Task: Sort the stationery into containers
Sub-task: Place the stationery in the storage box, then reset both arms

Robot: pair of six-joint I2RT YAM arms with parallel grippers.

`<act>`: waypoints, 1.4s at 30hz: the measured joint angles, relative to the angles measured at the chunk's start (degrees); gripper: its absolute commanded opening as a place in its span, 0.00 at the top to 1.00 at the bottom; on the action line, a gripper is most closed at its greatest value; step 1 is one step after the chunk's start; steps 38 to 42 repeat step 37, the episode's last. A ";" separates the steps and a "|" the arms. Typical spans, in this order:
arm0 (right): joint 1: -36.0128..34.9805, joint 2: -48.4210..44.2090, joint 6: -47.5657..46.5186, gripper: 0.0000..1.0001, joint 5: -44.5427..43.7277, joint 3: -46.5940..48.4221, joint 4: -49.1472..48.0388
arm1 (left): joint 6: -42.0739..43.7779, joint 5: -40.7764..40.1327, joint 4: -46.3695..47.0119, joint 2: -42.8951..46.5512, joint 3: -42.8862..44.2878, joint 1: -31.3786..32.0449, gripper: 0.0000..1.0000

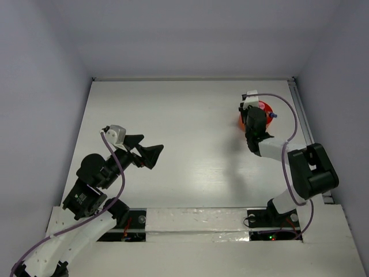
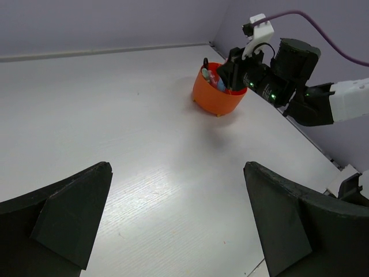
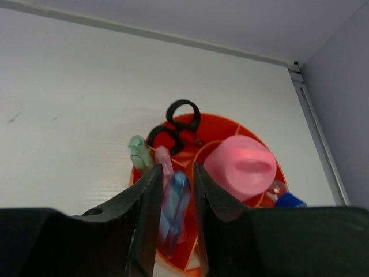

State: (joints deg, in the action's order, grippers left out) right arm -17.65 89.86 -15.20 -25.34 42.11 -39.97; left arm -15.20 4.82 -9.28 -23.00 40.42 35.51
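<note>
The right gripper (image 3: pixel 176 173), letting go of the blue pen (image 3: pixel 174 208) in the far-right bowl (image 2: pixel 216 99), ought to open and back away; the left gripper (image 2: pixel 177 173) gapes empty.

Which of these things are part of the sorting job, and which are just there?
Job: orange bowl, scissors, pink-capped bottle, blue-capped bottle, blue pen, green pen, pink pen.
Just there: purple cable, white table.
</note>
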 measured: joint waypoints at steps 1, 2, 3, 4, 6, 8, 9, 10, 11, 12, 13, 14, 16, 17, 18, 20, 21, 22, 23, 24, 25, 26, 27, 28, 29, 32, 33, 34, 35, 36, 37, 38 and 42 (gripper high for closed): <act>0.00 -0.52 0.52 0.61 -0.20 -0.81 -0.04 | 0.00 -0.07 0.00 0.00 0.00 0.00 0.01; 0.00 -1.18 1.33 0.53 -0.42 -1.64 -0.17 | 0.00 -0.15 0.00 0.00 0.00 -0.02 0.01; 0.00 -1.86 2.12 0.49 -0.52 -2.32 -0.33 | 0.00 -0.24 0.02 0.00 0.00 -0.24 0.01; 0.00 -2.58 2.60 0.44 -0.61 -2.82 -0.33 | 0.00 -0.33 0.00 0.00 0.00 -0.35 0.01; 0.00 -3.89 3.78 0.34 -0.59 -3.10 -0.02 | 0.00 -0.42 0.02 0.00 0.00 -0.37 0.01; 0.00 -5.60 5.03 0.21 -0.63 -3.10 0.46 | 0.00 -0.50 0.00 0.00 0.00 -0.37 0.01; 0.00 -6.69 5.81 0.18 -0.57 -3.10 1.01 | -0.02 -0.59 0.02 0.00 0.00 -0.37 0.01; 0.00 -7.98 6.67 0.11 -0.52 -3.08 1.66 | -0.04 -0.63 0.02 -0.02 0.00 -0.37 0.01; 0.00 -9.38 7.67 0.08 -0.33 -2.89 2.84 | -0.04 -0.70 0.02 -0.02 0.00 -0.37 0.01; 0.00 -10.95 8.50 0.04 -0.11 -2.56 4.46 | -0.07 -0.81 0.02 -0.02 0.00 -0.37 0.01; 0.00 -12.59 9.51 0.02 0.24 -2.25 5.92 | -0.07 -0.85 0.04 -0.02 0.00 -0.37 0.01; 0.00 -14.73 10.82 0.01 0.83 -1.53 8.31 | -0.13 -0.87 0.04 -0.04 0.00 -0.37 0.01; 0.00 -19.39 13.73 0.00 2.91 0.07 13.00 | -0.33 -1.01 0.09 -0.15 0.00 -0.37 0.01; 0.00 -21.94 15.30 0.00 4.11 0.85 15.10 | -0.37 -1.11 0.13 -0.26 0.00 -0.37 0.01; 0.00 -24.79 16.87 0.00 5.66 1.84 17.75 | -0.48 -1.31 0.20 -0.39 0.00 -0.37 0.01; 0.00 -30.60 20.02 0.00 9.38 3.17 22.32 | -0.66 -2.01 0.31 -0.83 0.09 -0.37 0.01; 0.00 -34.21 21.77 0.00 11.50 3.93 25.03 | -0.76 -2.34 0.31 -1.18 0.26 -0.37 0.01; 0.00 -37.46 23.26 0.00 13.90 4.39 27.12 | -0.79 -2.78 0.26 -1.46 0.59 -0.37 0.01; 0.00 -40.41 24.46 0.00 16.09 4.83 28.68 | -0.76 -3.43 0.20 -1.86 1.18 -0.37 0.01; 0.00 -43.91 26.10 0.00 18.78 5.62 30.93 | -0.74 -3.93 0.09 -2.21 2.03 -0.37 0.01; 0.00 -46.58 27.26 0.00 20.81 6.40 32.41 | -0.72 -4.52 0.13 -2.60 3.26 -0.37 0.01; 0.00 -49.68 28.61 0.00 23.12 7.32 34.05 | -0.61 -5.09 0.15 -2.86 4.48 -0.37 0.01; 0.00 -51.65 29.42 0.00 24.50 7.96 35.01 | -0.35 -5.75 0.33 -3.06 5.92 -0.37 0.01; 0.00 -53.99 30.42 0.00 25.97 8.90 36.52 | -0.09 -6.45 0.44 -3.17 7.63 -0.37 0.01; 0.00 -56.43 31.17 0.00 26.95 9.77 37.66 | 0.09 -7.02 0.63 -3.19 9.11 -0.37 0.01; 0.00 -62.45 32.87 0.00 28.35 11.39 39.63 | 0.79 -8.79 2.67 -2.54 12.68 -0.37 0.01; 0.00 -63.87 33.09 0.00 28.37 11.47 39.82 | 0.90 -9.38 3.34 -2.08 13.16 -0.37 0.01; 0.00 -65.11 33.35 0.00 28.30 11.50 40.24 | 1.03 -9.86 3.96 -1.49 13.40 -0.37 0.01; 0.00 -65.88 33.46 0.00 28.11 11.47 40.76 | 1.05 -10.27 4.26 -0.92 13.40 -0.39 0.01; 0.00 -66.31 33.62 0.00 27.89 11.39 41.31 | 1.03 -10.67 4.28 -0.44 13.40 -0.39 0.01; 0.00 -66.40 33.66 0.00 27.67 11.26 41.86 | 1.03 -10.97 4.31 -0.13 13.38 -0.37 0.01; 0.00 -66.40 33.66 0.00 27.67 11.26 41.86 | 1.03 -10.97 4.31 -0.13 13.38 -0.37 0.01; 0.00 -66.40 33.66 0.00 27.67 11.26 41.86 | 1.03 -10.97 4.31 -0.13 13.38 -0.37 0.01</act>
